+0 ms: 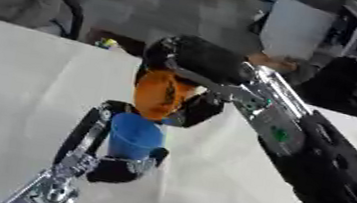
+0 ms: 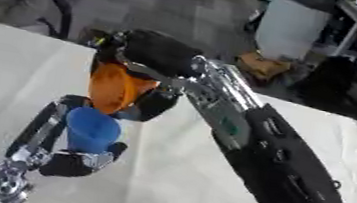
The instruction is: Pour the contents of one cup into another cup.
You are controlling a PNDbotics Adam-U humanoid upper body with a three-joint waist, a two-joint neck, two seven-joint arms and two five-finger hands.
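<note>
- The right hand [image 1: 190, 61] had its fingers curled round the orange cup [image 1: 161, 95], which was tipped well over, its mouth pointing down toward the blue cup [image 1: 133, 137].
- The left hand [image 1: 119, 163] gripped the blue cup, thumb low on one side and fingers up the other, and held it upright just under the orange one.
- Both cups were over the middle of the table [image 1: 5, 98], nearer its front edge than its far edge, and the two cups looked close enough to be touching or nearly so.
- I could not see inside either cup, so I could not tell how much had gone across.
- To my eye the pour was under way. Doing it well seemed to mean keeping the orange cup's lip directly above the blue cup's open mouth, not off to one side of its rim.
- The blue cup needed to stay level and not be nudged by the upper one.
- The tilt was better deepened slowly, so nothing jumped past the rim onto the white tabletop.
</note>
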